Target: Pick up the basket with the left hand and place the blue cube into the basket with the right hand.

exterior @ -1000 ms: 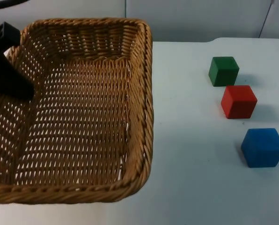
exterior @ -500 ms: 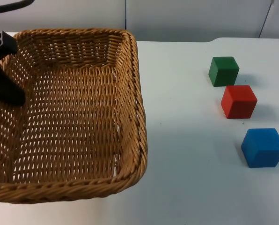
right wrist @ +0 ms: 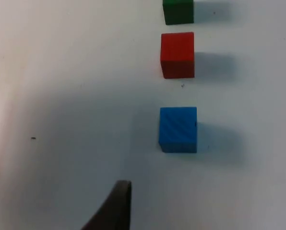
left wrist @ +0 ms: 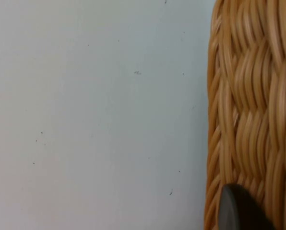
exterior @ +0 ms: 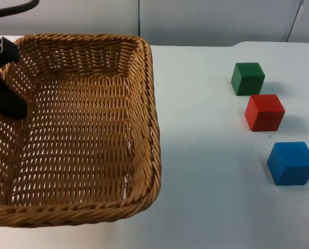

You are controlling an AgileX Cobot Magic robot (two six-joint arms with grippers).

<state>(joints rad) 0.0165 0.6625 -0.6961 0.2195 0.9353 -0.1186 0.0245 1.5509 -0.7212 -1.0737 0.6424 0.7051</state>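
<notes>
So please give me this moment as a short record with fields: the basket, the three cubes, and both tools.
basket: woven brown wicker basket, rectangular, nothing inside it, held at its left rim
left tool: left tool, black, on the basket's left rim; one fingertip lies against the weave
right tool: right tool, above the white table, short of the blue cube
blue cube: blue cube, on the table, nearest the camera
red cube: red cube, middle of the row
green cube: green cube, farthest
</notes>
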